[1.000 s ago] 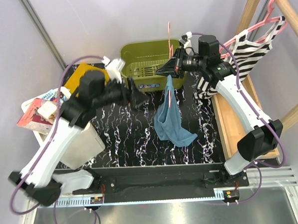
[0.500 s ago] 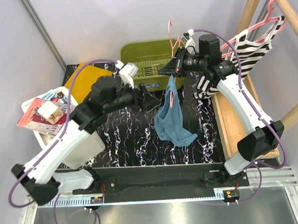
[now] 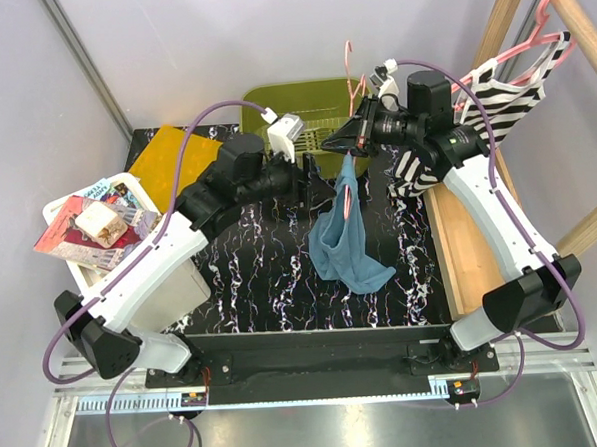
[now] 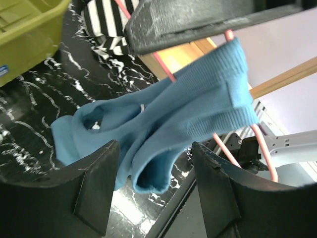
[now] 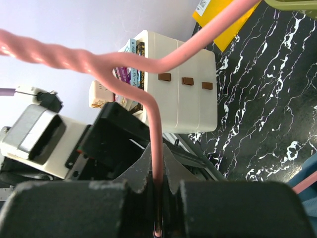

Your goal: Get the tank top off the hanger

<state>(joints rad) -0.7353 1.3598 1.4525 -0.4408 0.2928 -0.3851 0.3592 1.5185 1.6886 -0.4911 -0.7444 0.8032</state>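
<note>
We see the right fingers [image 3: 346, 139] shut tight on the thin pink hanger [image 3: 345, 196]. In the right wrist view the hanger [image 5: 154, 119] runs straight down into the closed right fingers [image 5: 131, 201]. The blue tank top [image 3: 342, 243] hangs from the hanger over the middle of the black tabletop [image 3: 251, 276], and its bottom end looks to rest on the tabletop. The left fingers [image 3: 311, 180] are spread wide and hold nothing. They sit up high, just beside the top part of the tank top, on the side away from the right arm. In the left wrist view the tank top [image 4: 188, 114] fills the space in front of the left fingers [image 4: 94, 186], but we cannot tell if they touch it. At the back stands a green basket [image 3: 273, 110]. On the right a striped top [image 3: 478, 109] hangs on another pink hanger by a wooden rack [image 3: 460, 245].
</note>
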